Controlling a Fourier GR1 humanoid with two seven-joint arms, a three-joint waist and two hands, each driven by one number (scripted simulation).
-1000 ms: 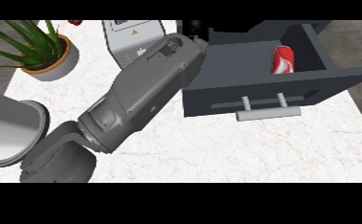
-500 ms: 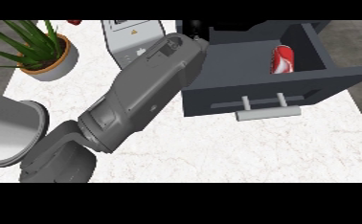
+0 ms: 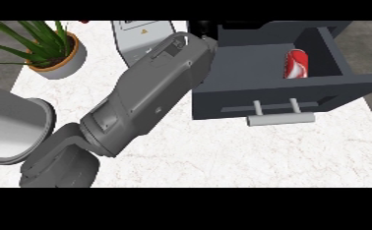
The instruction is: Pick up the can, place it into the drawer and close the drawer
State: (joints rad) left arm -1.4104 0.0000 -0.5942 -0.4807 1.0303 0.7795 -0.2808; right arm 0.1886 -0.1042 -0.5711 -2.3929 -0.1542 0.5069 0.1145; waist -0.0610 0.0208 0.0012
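Red can (image 3: 296, 64) lies inside open dark drawer (image 3: 265, 99), right of frame. Grey forearm (image 3: 145, 96) crosses centre toward upper middle; hand hidden, finger state cannot be told. Potted plant (image 3: 51, 52) upper left.

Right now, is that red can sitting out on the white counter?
No, the red can lies inside the open drawer, not on the counter.

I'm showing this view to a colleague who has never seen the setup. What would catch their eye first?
Probably the big grey forearm slanting from lower left up toward the drawer's back left corner. Next, the open dark drawer at upper right, with a red can lying inside near its right wall and a pale handle on its front. A potted plant stands at upper left.
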